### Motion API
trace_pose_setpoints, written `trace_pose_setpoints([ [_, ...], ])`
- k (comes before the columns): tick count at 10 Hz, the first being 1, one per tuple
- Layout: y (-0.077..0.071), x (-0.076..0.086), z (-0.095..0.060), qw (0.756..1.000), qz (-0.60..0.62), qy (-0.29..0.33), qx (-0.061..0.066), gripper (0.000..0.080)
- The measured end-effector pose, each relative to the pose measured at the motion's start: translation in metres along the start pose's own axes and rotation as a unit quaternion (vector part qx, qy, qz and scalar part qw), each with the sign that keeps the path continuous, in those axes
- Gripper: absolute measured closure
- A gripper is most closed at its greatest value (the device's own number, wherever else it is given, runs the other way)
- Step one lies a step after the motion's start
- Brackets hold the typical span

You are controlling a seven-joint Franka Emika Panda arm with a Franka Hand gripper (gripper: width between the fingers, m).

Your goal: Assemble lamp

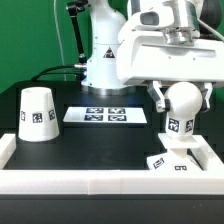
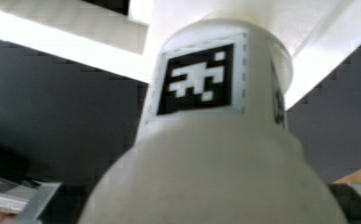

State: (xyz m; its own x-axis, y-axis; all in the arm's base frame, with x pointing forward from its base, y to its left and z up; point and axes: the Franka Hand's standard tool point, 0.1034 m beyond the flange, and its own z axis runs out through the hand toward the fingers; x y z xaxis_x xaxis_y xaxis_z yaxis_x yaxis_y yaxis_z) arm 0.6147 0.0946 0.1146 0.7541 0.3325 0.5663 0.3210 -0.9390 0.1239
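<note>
My gripper (image 1: 181,98) is shut on the round head of the white bulb (image 1: 178,124) at the exterior view's right. The bulb stands about upright with its tagged neck pointing down. Its lower end meets the small square base (image 1: 166,161), which lies on the dark table near the right wall. I cannot tell whether it is seated in the base. The cone-shaped shade (image 1: 38,112) stands alone at the left. In the wrist view the bulb (image 2: 203,130) fills the picture, with its tag facing the camera, and my gripper (image 2: 186,205) is around it.
The marker board (image 1: 105,115) lies flat in the middle of the table, in front of the arm's base (image 1: 100,60). A low white wall (image 1: 100,182) runs along the front and both sides of the work area.
</note>
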Motion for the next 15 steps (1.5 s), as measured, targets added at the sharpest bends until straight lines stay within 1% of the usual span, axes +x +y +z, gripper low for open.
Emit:
trace_pose_setpoints([
  [2, 0.0, 0.0, 0.0, 1.0, 0.0, 0.0, 0.0, 0.0223],
  [3, 0.0, 0.0, 0.0, 1.0, 0.0, 0.0, 0.0, 0.0126],
  [4, 0.0, 0.0, 0.0, 1.0, 0.0, 0.0, 0.0, 0.0108],
  [7, 0.0, 0.0, 0.0, 1.0, 0.0, 0.0, 0.0, 0.0101],
  [9, -0.002, 0.004, -0.011, 1.0, -0.002, 0.002, 0.001, 0.01],
  [11, 0.001, 0.013, -0.024, 1.0, -0.002, 0.002, 0.001, 0.01],
  [12, 0.002, 0.016, -0.028, 1.0, -0.001, 0.004, 0.001, 0.01],
  [14, -0.002, 0.014, -0.025, 1.0, -0.003, -0.012, 0.008, 0.01],
  [15, 0.001, 0.012, -0.024, 1.0, -0.004, -0.015, 0.007, 0.01],
])
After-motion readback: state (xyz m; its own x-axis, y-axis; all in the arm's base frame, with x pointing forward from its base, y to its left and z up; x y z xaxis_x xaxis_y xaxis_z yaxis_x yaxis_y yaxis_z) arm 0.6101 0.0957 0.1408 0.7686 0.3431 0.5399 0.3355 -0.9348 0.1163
